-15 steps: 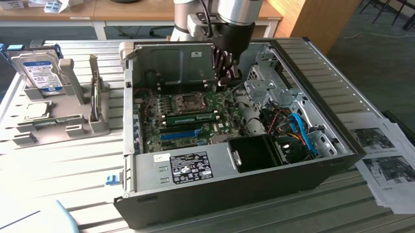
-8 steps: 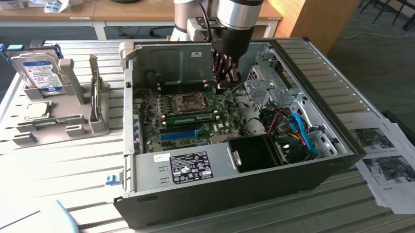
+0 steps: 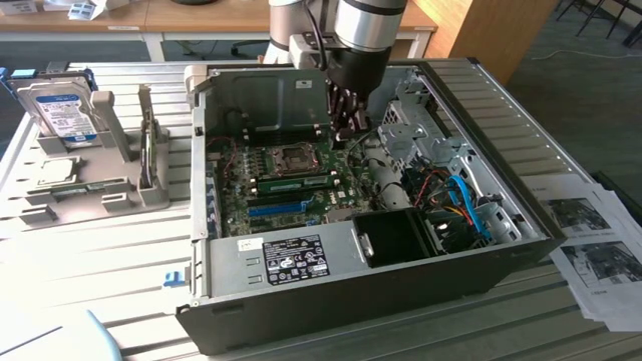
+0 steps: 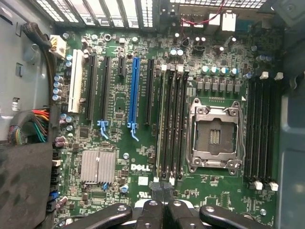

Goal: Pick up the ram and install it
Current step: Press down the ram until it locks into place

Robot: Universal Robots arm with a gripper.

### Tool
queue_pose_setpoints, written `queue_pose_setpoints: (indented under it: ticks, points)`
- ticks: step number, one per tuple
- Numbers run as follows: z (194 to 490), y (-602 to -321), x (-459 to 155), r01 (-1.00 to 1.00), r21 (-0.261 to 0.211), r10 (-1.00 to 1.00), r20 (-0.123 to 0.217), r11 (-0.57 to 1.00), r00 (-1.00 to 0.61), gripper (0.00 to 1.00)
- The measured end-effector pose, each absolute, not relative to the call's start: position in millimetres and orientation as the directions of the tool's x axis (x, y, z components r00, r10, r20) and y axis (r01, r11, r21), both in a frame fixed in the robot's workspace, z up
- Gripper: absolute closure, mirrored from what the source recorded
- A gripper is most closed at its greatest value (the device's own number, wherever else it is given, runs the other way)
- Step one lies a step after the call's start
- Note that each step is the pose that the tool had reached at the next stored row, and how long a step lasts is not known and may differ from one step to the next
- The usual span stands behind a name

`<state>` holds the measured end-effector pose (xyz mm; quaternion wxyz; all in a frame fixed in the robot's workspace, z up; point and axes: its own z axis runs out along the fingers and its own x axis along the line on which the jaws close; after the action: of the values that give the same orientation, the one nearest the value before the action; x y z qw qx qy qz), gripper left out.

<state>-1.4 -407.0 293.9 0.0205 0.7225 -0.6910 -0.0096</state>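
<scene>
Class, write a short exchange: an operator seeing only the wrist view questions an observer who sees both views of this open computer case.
Operator: Is anything seated yet?
Observer: Seen side-on, a green ram stick stands on edge on the motherboard, beside the processor socket.
Operator: What is outside?
Observer: A hard drive stands in a grey holder, on the exterior view's left of the case.
</scene>
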Motion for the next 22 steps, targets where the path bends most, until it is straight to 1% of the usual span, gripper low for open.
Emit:
queue_pose_setpoints:
  ticks: [22]
  points:
    - [277,-407,-1,-0.998,0.043,-0.999,0.015,-0.044,0.045,0.91]
